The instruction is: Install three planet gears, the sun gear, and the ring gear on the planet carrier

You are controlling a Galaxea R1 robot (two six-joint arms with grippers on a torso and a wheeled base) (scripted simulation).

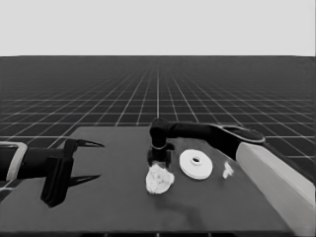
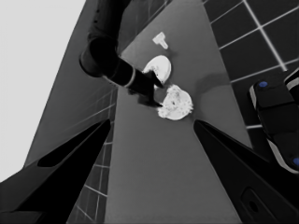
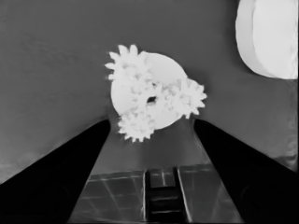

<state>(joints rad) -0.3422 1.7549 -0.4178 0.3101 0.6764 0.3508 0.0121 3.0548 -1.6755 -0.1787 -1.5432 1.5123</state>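
The smaller round part lies mid-table with several small toothed gears on it: one at its centre and three around it. In the head view this cluster sits just in front of my right gripper. That gripper hangs over the cluster, open, with nothing between its fingers. The larger round part, with a raised hub and small hole, lies flat just right of the cluster, also seen in the right wrist view. My left gripper waits open over the table's left end.
A thin white piece lies right of the larger round part, near the right arm's pale grey part. Dark machinery with blue lights shows past the table's edge in the left wrist view.
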